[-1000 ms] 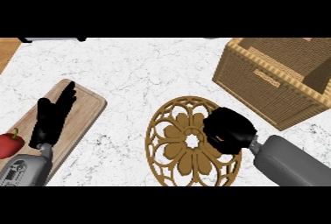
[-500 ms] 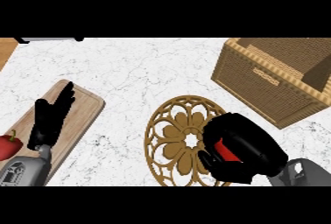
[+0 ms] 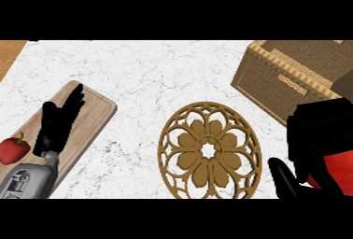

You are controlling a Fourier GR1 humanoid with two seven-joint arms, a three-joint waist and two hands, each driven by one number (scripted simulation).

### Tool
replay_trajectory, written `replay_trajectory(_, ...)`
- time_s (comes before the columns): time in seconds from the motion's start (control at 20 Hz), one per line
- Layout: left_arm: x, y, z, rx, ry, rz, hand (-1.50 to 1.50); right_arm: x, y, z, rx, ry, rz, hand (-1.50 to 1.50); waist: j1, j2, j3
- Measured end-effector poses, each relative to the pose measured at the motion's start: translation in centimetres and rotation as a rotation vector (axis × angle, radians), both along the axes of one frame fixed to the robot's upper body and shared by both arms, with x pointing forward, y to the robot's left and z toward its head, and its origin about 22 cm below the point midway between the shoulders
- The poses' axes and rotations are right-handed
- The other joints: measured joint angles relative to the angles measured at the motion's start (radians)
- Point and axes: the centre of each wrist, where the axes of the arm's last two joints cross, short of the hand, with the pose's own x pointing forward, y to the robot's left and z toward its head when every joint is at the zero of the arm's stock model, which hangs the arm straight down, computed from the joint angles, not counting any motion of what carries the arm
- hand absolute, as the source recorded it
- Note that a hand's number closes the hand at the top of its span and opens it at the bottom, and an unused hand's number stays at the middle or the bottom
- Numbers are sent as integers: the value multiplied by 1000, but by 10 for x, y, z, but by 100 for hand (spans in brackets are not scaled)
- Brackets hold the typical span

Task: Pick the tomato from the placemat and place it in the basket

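Lifted off the placemat [image 3: 209, 150] since half a second ago: right hand [image 3: 318, 140], now raised at the counter's [image 3: 151, 74] right edge, fingers curled round the tomato [image 3: 335, 172], red showing beneath them. Best carried higher and toward the far right corner, over the basket [image 3: 289, 77] rim, before uncurling. Resting spread on the cutting board [image 3: 93, 116] near the left edge: left hand [image 3: 59, 123].

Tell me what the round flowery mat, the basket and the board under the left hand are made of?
The mat looks like cut wood or bamboo: tan, matte, with open petal-shaped holes. The basket seems woven wicker or straw, judging by its fine criss-cross texture. The board looks like pale, smooth wood, and its grain shows clearly. The left hand rests open over it.
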Motion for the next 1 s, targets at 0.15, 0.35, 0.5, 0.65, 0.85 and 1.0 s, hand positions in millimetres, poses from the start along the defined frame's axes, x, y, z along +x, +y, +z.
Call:
replay_trajectory(0.15, -1, -5, 2, -2, -5, -18, 0, -1, -9, 37, 29, 1, -46, 150, 13, 3, 0)
replay_trajectory(0.35, 6, -3, 1, -2, -10, -23, 0, 5, -15, 72, 30, -10, -123, 150, 23, 7, 0)
replay_trajectory(0.5, 8, -4, 6, 0, -15, -36, 0, 17, -26, 95, -38, -49, -197, 150, 32, 10, 0)
replay_trajectory(0.65, 11, -9, 8, 1, -20, -44, 0, 29, -36, 110, -156, -98, -291, 150, 40, 14, 0)
replay_trajectory(0.85, 11, -12, 3, 3, -24, -48, 0, 48, -47, 121, -312, -137, -401, 150, 50, 18, 0)
replay_trajectory(1.0, 11, -15, 1, 6, -26, -51, 0, 75, -60, 111, -375, -123, -445, 150, 52, 19, 1)
